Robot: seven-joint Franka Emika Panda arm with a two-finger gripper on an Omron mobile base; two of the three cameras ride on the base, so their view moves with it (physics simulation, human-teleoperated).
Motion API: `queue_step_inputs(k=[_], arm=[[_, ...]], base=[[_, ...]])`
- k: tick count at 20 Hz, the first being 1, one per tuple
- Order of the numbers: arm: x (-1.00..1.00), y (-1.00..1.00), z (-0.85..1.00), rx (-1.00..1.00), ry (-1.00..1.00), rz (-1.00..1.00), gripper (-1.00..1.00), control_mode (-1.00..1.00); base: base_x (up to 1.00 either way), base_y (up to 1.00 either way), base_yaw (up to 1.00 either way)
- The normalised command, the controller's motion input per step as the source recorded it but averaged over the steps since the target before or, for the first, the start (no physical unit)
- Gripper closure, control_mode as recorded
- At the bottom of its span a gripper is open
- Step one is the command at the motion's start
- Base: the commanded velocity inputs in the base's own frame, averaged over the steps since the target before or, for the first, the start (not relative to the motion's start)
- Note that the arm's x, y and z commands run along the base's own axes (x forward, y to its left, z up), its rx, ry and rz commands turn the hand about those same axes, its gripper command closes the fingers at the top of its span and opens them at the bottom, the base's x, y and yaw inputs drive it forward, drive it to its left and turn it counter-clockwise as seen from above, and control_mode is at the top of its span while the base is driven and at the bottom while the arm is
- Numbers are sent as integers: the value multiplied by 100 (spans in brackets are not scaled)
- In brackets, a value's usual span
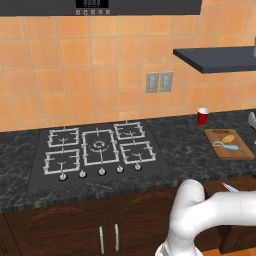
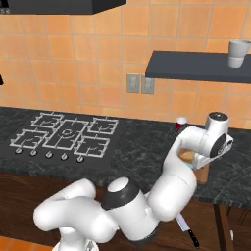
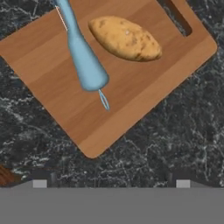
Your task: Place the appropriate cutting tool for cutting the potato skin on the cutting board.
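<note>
The peeler (image 3: 86,61) was seen lying flat on the cutting board (image 3: 52,76), its light-blue handle beside the potato (image 3: 125,38), close to it but apart. The board rested on the dark marbled counter (image 3: 175,131), right of the stove (image 1: 97,148), with a red cup (image 1: 202,116) standing behind it near the wall. The claw (image 3: 111,183) was held above the board with its jaws spread wide and nothing gripped between them. A straight silvery knife (image 1: 230,188) was visible beside the arm in the left base view.
</note>
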Motion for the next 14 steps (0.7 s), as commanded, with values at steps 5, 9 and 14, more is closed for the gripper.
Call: queue_step_inputs(k=[5, 9, 14], arm=[[-3, 97, 59, 0, 4, 0, -100, -100], [-13, 86, 39, 0, 9, 0, -100, -100], [-31, 12, -7, 24, -1, 0, -100, -100]], base=[[0, 0, 0], [0, 0, 0], [0, 0, 0]])
